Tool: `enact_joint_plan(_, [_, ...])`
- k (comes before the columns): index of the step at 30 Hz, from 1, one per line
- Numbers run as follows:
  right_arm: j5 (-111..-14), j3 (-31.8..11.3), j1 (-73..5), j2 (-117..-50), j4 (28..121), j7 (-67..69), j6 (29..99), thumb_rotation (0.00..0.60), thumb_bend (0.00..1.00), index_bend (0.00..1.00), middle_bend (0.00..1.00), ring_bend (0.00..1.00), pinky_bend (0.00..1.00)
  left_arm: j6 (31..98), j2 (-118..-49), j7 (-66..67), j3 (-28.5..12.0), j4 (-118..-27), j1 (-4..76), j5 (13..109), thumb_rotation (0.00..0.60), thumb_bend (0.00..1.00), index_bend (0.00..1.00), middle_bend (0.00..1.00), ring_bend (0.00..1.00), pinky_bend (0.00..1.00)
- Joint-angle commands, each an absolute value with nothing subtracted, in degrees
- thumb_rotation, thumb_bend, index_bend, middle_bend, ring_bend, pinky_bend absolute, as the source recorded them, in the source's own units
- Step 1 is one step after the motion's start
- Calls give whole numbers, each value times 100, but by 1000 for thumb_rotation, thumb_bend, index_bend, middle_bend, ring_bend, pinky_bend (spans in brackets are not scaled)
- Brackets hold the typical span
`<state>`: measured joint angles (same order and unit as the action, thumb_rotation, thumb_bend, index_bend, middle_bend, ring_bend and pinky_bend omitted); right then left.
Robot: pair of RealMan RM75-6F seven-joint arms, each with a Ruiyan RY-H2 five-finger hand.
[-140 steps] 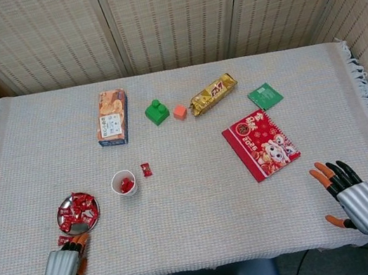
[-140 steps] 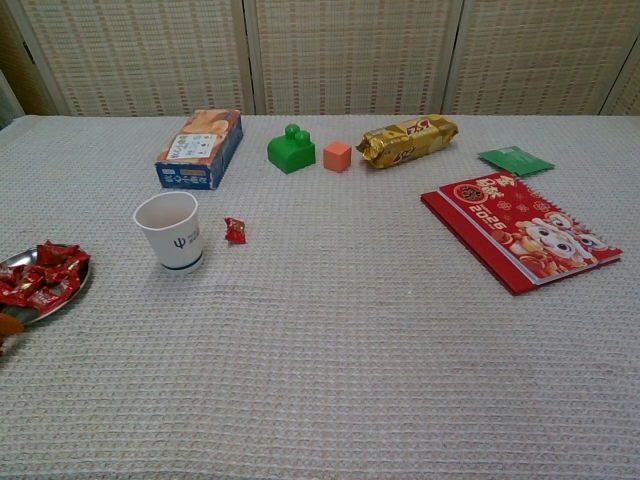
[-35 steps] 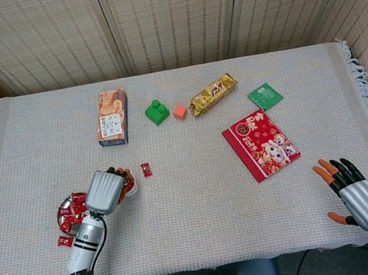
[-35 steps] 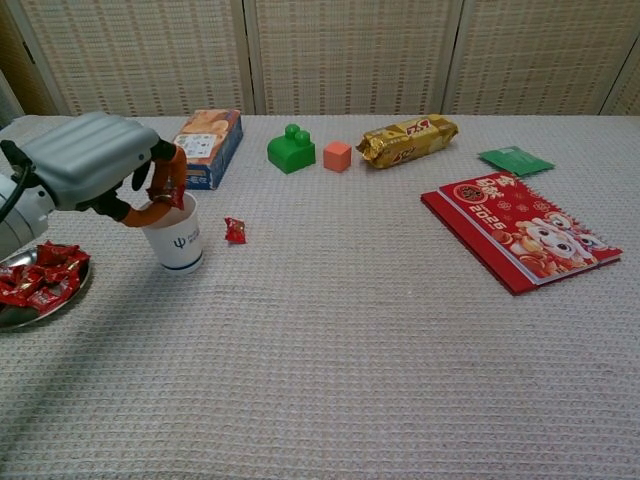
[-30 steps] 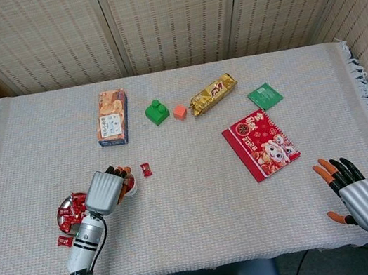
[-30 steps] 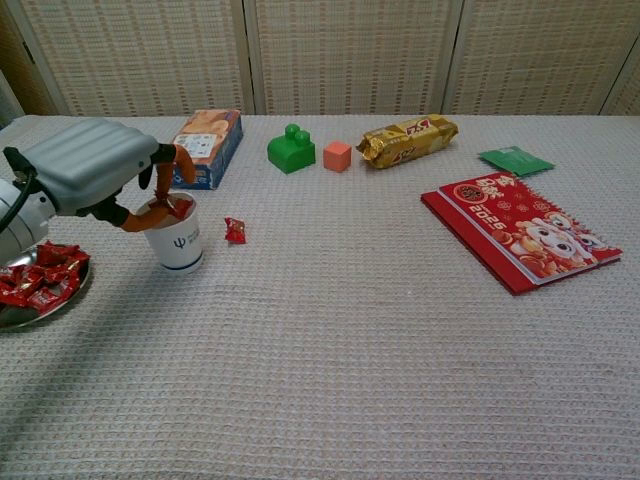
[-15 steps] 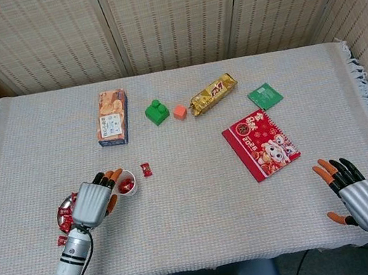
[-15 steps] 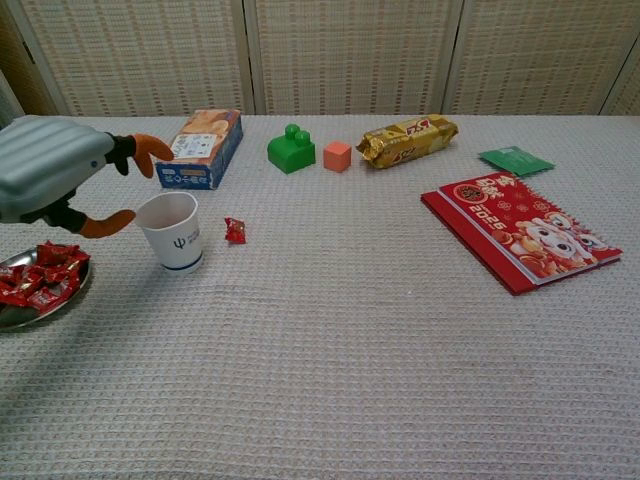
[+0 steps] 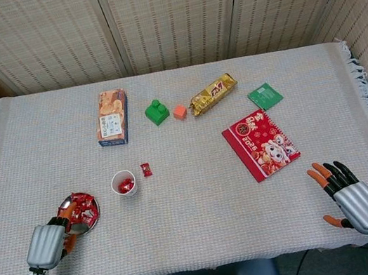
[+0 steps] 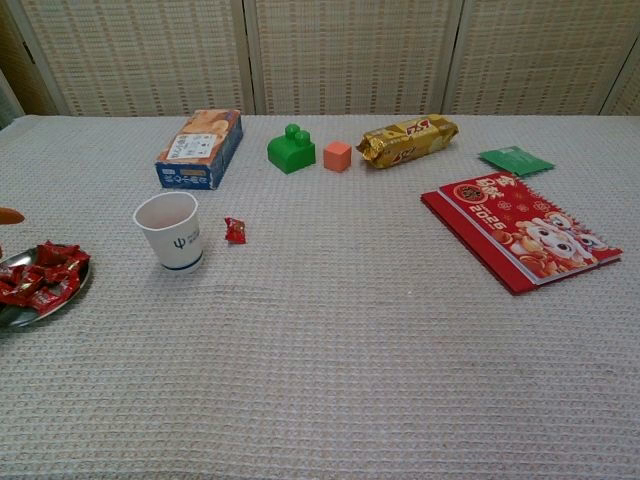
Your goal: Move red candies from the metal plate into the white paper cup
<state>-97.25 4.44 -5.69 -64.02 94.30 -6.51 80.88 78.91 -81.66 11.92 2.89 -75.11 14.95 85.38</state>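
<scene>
Red candies (image 9: 76, 206) fill the metal plate (image 9: 89, 222); some sit in the paper cup (image 9: 123, 184). Your left robot hand (image 9: 48, 244) hovers at the plate, grip unclear. Next, pinch one candy. Right robot hand (image 9: 350, 199) rests open.

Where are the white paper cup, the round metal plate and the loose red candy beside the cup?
white paper cup (image 10: 172, 232), chest view, outer wall
round metal plate (image 9: 95, 216), head view, bare rim
loose red candy (image 10: 235, 231), chest view, wrapper middle
</scene>
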Motion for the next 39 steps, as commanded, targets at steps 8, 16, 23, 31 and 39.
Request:
enact_joint_plan(8, [-9703, 445, -569, -6411, 9422, -670, 8076, 600, 55, 0, 0, 0, 0, 7760, -8390, 1126, 353, -6865, 1166, 8292, 600, 393, 66, 270, 433, 940])
enact_joint_plan(16, [-9685, 442, -559, -6426, 9426, -700, 8084, 600, 55, 0, 0, 0, 0, 7366, -8454, 1053, 396, -6755, 1235, 8308, 600, 386, 0, 206, 388, 947])
enact_joint_plan(23, [-9669, 438, -562, -6423, 9414, -694, 8076, 600, 55, 0, 0, 0, 0, 7395, -8426, 1298, 383, -6822, 1202, 8355, 600, 385, 0, 191, 398, 951])
enact_joint_plan(31, [-9679, 447, -568, -6430, 9423, -711, 8060, 600, 55, 0, 0, 0, 0, 7767, -8376, 1211, 351, -6853, 1045, 8515, 600, 381, 0, 192, 402, 952])
enact_joint_plan(39, [-9688, 446, -557, -6420, 9420, -692, 8097, 600, 55, 0, 0, 0, 0, 7563, -8357, 1445, 342, -6788, 963, 8323, 600, 382, 0, 210, 432, 953])
